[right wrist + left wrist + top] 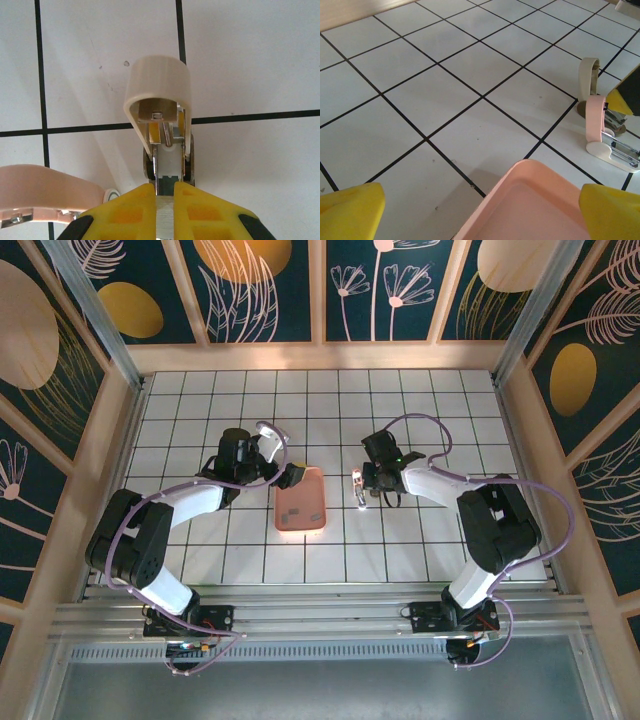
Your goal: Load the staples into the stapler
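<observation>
The stapler (595, 120) lies on the white tiled table (330, 552) near its middle, just right of the salmon-pink tray (300, 508) and apart from it; it is swung open, its pale pink part standing up from the white base and silvery metal showing along the inside; a second, beige stapler (157, 80) stands just beyond it on the far side. The right gripper (362, 485) reaches in from the right and sits at the beige stapler; its yellow fingers (130, 210) are pressed together on a thin silvery strip (165, 217) that runs into that stapler; whether that strip is the staples or the stapler's own metal I cannot tell from here. The left gripper (290, 476) hangs at the far left corner of the tray, just above its rim; its yellow fingers (350, 210) are spread wide with nothing between them, one over the bare tiles to the left and the other over the tray's far edge. From the left wrist view the tray's inside looks bare and smooth.
</observation>
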You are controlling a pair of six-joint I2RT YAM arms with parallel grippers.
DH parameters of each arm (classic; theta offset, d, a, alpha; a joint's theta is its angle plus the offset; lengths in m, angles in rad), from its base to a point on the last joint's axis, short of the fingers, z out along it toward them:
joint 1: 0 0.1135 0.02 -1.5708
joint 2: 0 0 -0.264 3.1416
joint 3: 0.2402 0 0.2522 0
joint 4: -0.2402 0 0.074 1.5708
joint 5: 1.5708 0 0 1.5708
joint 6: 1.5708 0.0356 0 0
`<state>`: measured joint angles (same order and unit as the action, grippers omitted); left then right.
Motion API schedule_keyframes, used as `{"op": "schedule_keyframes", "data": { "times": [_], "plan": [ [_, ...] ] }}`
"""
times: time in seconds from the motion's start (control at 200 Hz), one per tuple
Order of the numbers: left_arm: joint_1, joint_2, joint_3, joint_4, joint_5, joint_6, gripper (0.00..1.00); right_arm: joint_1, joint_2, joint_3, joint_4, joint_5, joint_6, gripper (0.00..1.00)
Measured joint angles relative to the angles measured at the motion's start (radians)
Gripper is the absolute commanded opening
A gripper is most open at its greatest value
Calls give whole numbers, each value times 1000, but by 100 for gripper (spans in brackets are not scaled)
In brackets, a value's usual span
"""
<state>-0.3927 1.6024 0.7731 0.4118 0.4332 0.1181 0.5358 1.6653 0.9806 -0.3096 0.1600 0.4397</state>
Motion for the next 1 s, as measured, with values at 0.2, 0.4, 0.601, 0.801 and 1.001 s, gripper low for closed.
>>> {"op": "schedule_keyframes", "data": {
  "times": [0.2, 0.4, 0.601, 0.801, 1.001],
  "plan": [
    [0, 0, 0, 0, 0, 0, 99, -4, 0, 0, 15, 1, -16, 11],
    [0, 0, 0, -1, 0, 0, 99, -6, 0, -24, 44, 0, -23, 11],
    [0, 1, 0, -2, 0, 0, 99, -6, 0, -49, 50, 0, -24, 11],
    [1, 2, 0, -4, 0, 0, 99, -6, 0, -55, 60, 0, -24, 11],
    [1, 2, 0, -4, 0, 0, 99, -6, 0, -55, 60, 0, -24, 18]
  ]
}}
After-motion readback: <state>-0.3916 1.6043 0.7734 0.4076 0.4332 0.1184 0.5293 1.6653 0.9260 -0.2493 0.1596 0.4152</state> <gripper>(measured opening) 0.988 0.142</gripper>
